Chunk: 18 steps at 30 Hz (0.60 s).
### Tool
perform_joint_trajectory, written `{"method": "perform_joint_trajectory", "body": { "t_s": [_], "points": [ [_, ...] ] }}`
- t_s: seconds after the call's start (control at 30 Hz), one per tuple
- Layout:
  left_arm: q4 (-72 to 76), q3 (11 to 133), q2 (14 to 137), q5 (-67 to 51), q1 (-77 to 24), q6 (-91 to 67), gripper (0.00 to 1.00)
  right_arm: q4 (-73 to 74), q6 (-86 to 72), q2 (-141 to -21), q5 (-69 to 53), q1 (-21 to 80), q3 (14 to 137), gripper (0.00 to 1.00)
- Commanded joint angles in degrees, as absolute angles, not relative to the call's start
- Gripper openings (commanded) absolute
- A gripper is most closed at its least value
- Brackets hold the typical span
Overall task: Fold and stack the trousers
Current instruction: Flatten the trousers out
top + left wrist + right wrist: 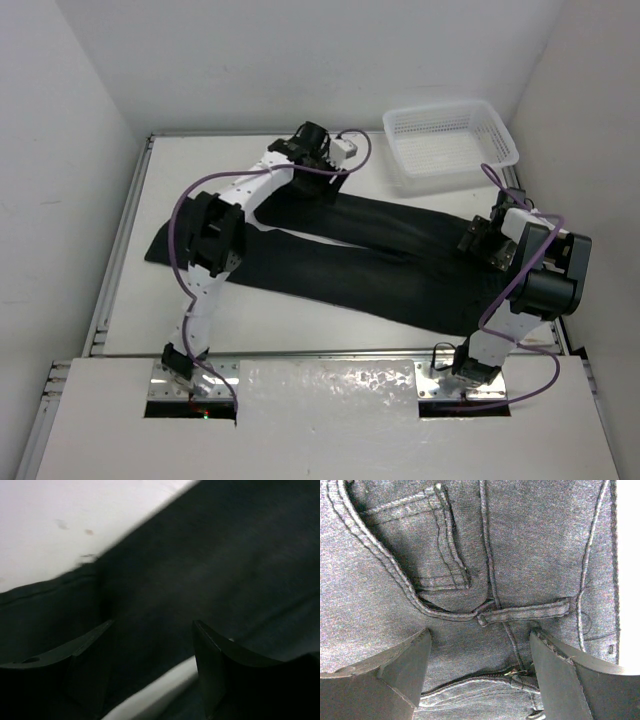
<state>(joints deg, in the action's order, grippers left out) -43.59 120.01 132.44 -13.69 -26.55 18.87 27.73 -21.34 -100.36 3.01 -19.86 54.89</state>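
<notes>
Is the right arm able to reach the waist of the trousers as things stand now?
Probably yes. The right gripper hangs open directly over the trousers at the waist, with the belt loop between its fingers. Nothing lies in between.

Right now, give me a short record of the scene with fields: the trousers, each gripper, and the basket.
trousers: black, spread on the table with the far leg's end folded back, waist right, legs pointing left
left gripper: open, above the trousers' far edge
right gripper: open, over the waist by a pocket and belt loop
basket: white mesh, far right corner, nothing seen inside
folding: begun
</notes>
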Motion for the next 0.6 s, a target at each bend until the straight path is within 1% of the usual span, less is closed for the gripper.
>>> {"method": "perform_joint_trajectory", "body": {
  "t_s": [0.0,0.13,0.17,0.23,0.27,0.33,0.37,0.4,0.43,0.47,0.5,0.53,0.57],
  "points": [
    [-50.35,122.25,126.41,-21.08,-23.47,24.68,0.59,26.54,-20.48,-100.11,3.34,-20.04,56.25,0.78],
    [-49.4,122.08,120.25,-21.27,-22.85,27.51,0.62,26.54,-20.48,-99.93,3.16,-20.04,56.25,0.78],
    [-48.09,121.73,118.93,-17.44,-22.42,27.25,0.66,26.46,-20.57,-99.93,3.16,-20.04,56.08,0.78],
    [-40.81,120.07,116.2,-11.54,-21.1,23.31,0.66,26.54,-20.57,-99.76,3.16,-19.95,56.07,0.78],
    [-38.78,120.15,116.45,-7.42,-18.48,19.98,0.67,26.54,-20.57,-99.58,3.08,-19.95,55.99,0.78],
    [-36.12,124.43,119.08,-5.98,-14.52,15.58,0.67,26.46,-20.65,-99.32,2.9,-19.95,55.81,0.78],
    [-36.82,127.5,123.53,-7.19,-10.24,10.86,0.66,26.46,-20.65,-99.23,2.81,-20.04,55.81,0.78],
    [-39.44,134.32,126.18,-8.25,-8.37,8.9,0.66,26.54,-20.65,-98.97,2.81,-19.95,55.81,0.78],
    [-40.51,136.99,128.39,-9.39,-6.96,7.48,0.66,26.54,-20.57,-98.88,2.73,-20.04,55.81,0.78],
    [-40.52,138.5,131.28,-11.41,-4.77,5.56,0.66,26.63,-20.39,-98.88,2.72,-20.04,55.9,0.78],
    [-39.56,137.47,131.74,-11.95,-4.14,5.1,0.68,26.89,-20.22,-98.79,2.72,-20.04,55.9,0.78],
    [-38.42,135.98,131.84,-12.3,-3.78,5.18,0.7,27.16,-20.13,-98.88,2.72,-20.04,55.99,0.78],
    [-36.23,134.05,131.84,-13.09,-3.52,5.36,0.76,27.25,-20.04,-98.88,2.9,-19.95,56.16,0.78]
  ]
}}
